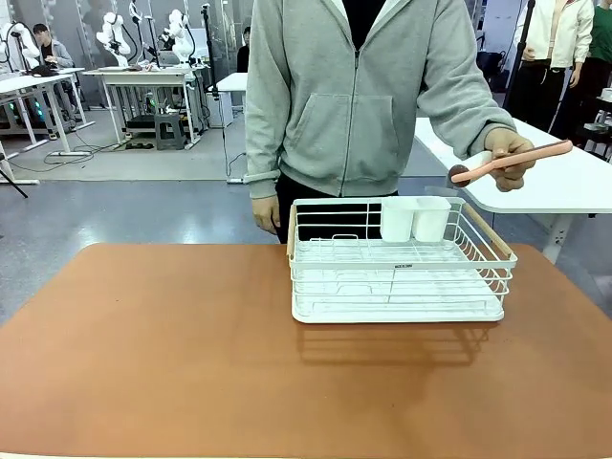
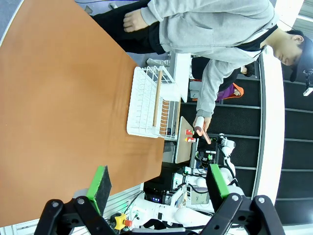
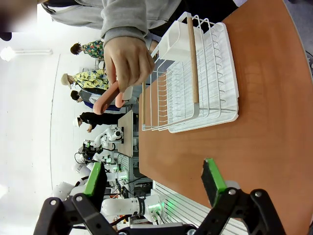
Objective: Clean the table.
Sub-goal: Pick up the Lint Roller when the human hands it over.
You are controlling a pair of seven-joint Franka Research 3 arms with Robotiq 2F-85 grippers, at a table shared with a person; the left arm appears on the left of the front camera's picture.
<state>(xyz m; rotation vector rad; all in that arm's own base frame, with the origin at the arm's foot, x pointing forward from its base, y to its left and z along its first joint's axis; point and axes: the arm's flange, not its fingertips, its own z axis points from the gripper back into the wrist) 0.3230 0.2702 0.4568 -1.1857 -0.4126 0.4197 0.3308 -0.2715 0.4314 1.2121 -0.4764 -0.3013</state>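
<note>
The terracotta table [image 1: 143, 363] carries a white wire rack [image 1: 397, 277] right of centre. Behind it, a person in a grey hoodie holds a pink-handled utensil [image 1: 512, 160] with a dark tip in one hand, up in the air beyond the rack's right end. In the left wrist view my left gripper [image 2: 159, 183] is open and holds nothing, hanging over the table [image 2: 58, 98] well short of the rack [image 2: 144, 105]. In the right wrist view my right gripper [image 3: 152, 178] is also open and holds nothing, with the rack [image 3: 195, 83] and the utensil [image 3: 108, 100] ahead of it.
Two white cups [image 1: 414, 218] stand in the rack's far compartment. A white-topped table [image 1: 564, 182] stands behind at the right. The person's other hand [image 1: 267, 212] hangs at the table's far edge. Bare tabletop stretches left of and in front of the rack.
</note>
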